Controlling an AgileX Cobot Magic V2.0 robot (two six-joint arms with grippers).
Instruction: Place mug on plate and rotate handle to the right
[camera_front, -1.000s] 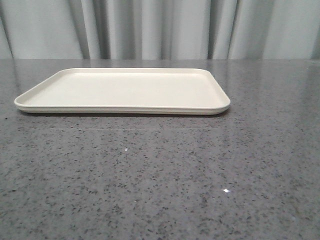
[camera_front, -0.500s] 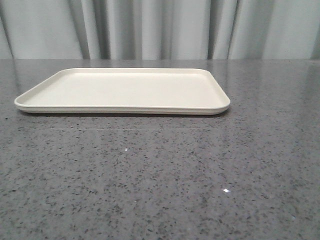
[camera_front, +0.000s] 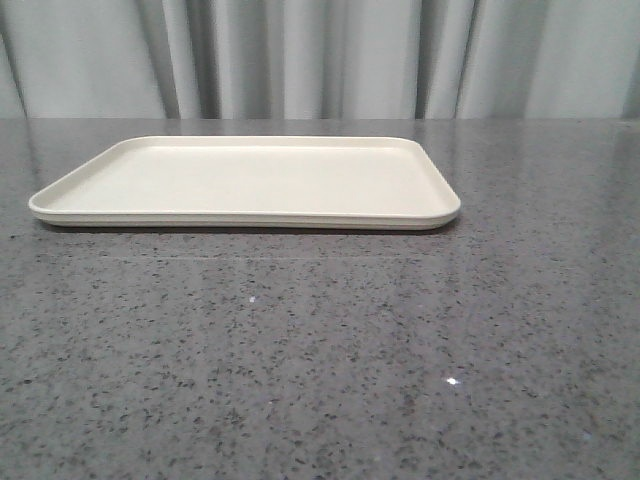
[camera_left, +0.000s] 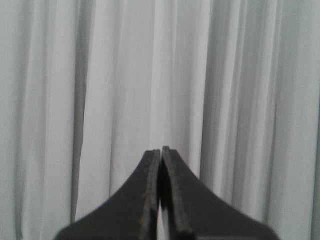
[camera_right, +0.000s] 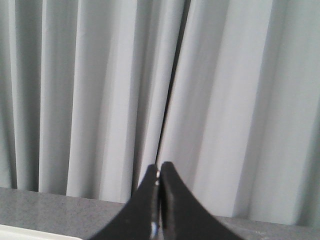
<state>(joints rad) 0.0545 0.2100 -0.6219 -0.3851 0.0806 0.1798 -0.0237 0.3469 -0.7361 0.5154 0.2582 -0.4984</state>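
Observation:
The cream-white plate (camera_front: 250, 180) lies flat on the grey speckled table, left of centre in the front view, with nothing on it. A sliver of its rim (camera_right: 20, 231) shows in the right wrist view. The mug and its handle are out of view in every frame. Neither arm appears in the front view. My left gripper (camera_left: 161, 150) is shut, its black fingers pressed together and pointing at the curtain. My right gripper (camera_right: 159, 166) is shut too, empty, facing the curtain above the table's far edge.
The grey speckled table (camera_front: 330, 350) stretches across the whole front view. A pale pleated curtain (camera_front: 320, 55) hangs behind its far edge and fills the left wrist view and most of the right.

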